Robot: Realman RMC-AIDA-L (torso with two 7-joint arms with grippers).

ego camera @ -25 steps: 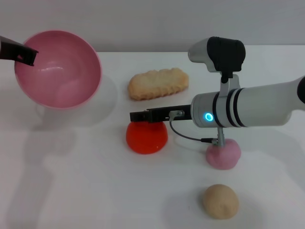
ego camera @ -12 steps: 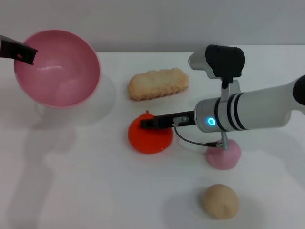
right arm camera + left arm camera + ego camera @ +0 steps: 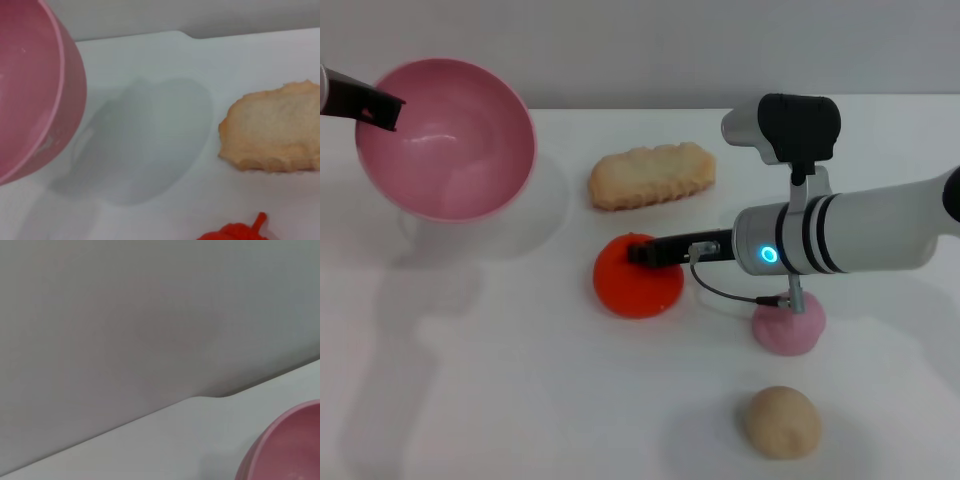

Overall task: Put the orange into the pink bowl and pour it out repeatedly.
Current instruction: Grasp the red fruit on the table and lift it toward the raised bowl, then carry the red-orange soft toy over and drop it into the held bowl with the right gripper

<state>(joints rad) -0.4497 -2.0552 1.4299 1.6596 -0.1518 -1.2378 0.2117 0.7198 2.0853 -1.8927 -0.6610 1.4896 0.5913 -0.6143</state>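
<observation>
The orange [image 3: 638, 285] lies on the white table near the middle, and its stem nub [image 3: 259, 220] shows in the right wrist view. My right gripper [image 3: 638, 252] reaches in from the right, its dark tip over the top of the orange. The pink bowl [image 3: 450, 140] is held off the table at the far left, tilted with its mouth facing the camera and nothing inside. My left gripper [image 3: 382, 108] is shut on its rim. The wrist views each catch part of the bowl [image 3: 290, 445] [image 3: 30, 100].
A pale biscuit-like bread [image 3: 652, 175] lies behind the orange. Under the right forearm sits a small pink fruit [image 3: 788, 325], with a beige lump [image 3: 780, 422] in front of it. The table's back edge runs along a grey wall.
My right gripper has drawn back to the right and dropped onto the top of the orange, which now sits slightly further right. The bowl has shifted a little to the right.
</observation>
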